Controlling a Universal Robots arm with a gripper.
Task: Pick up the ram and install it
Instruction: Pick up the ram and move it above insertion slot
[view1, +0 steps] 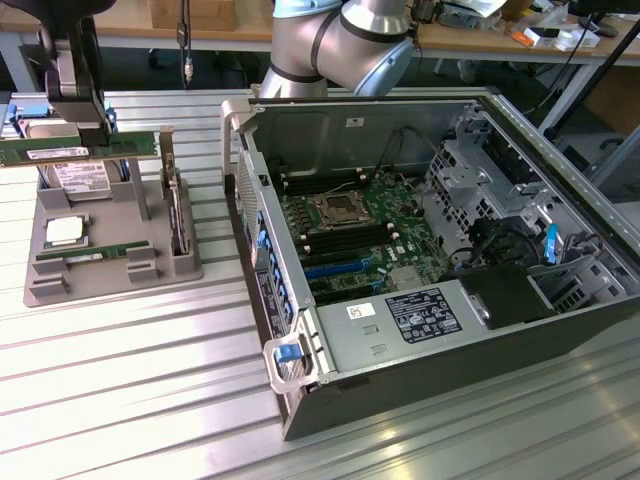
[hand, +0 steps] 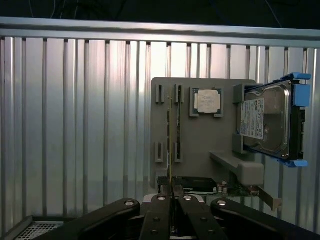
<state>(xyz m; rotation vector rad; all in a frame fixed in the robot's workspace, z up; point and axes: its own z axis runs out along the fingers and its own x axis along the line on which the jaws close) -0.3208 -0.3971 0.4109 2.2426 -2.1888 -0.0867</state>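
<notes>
Green ram (view1: 125, 148) clamped in fingers (view1: 98, 118) — second ram (view1: 85, 256) on tray (view1: 100, 285).

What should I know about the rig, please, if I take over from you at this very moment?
Gripper: jaws shut on the long, thin green circuit-board ram stick, held level above the grey plastic parts holder.
Open grey metal computer case: on the exterior view's right, green motherboard exposed.
Done: ram picked up, lifted out of the holder.
Left: ram not yet seated in the motherboard.
</notes>
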